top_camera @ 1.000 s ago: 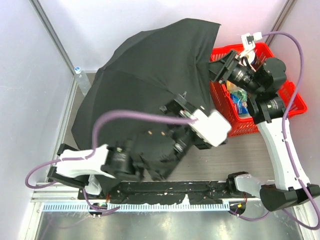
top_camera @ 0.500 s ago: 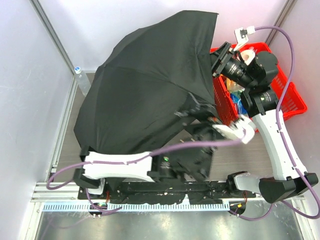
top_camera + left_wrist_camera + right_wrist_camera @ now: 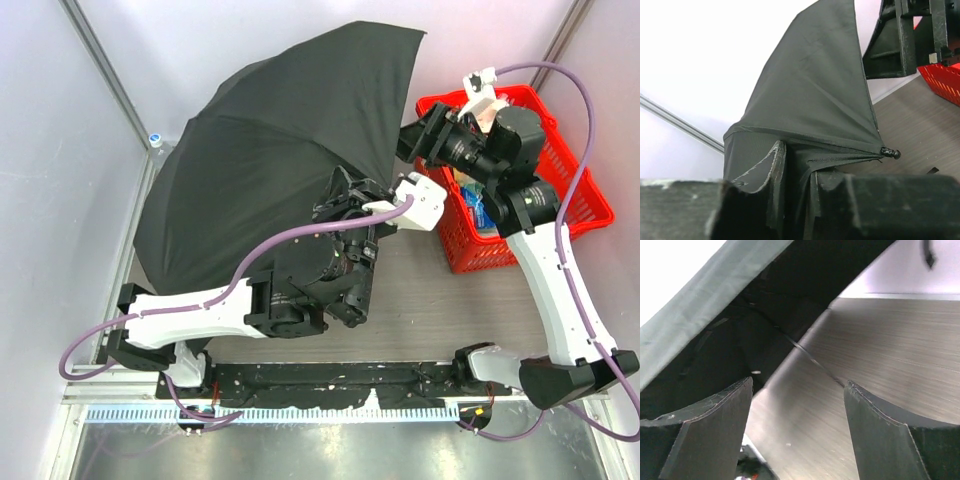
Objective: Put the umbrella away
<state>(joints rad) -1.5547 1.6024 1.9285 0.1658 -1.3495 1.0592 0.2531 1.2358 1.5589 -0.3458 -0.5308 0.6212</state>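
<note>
Black umbrella (image 3: 270,160) fully open, tipped on its side on the tabletop (image 3: 440,310), underside facing the red basket (image 3: 590,210) — left claw (image 3: 800,170) pinches the canopy edge; right claw (image 3: 797,382) spread apart.

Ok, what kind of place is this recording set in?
Probably a lab test cell: plain white panels on metal framing, with two robot arms bolted to a tabletop rail.
</note>
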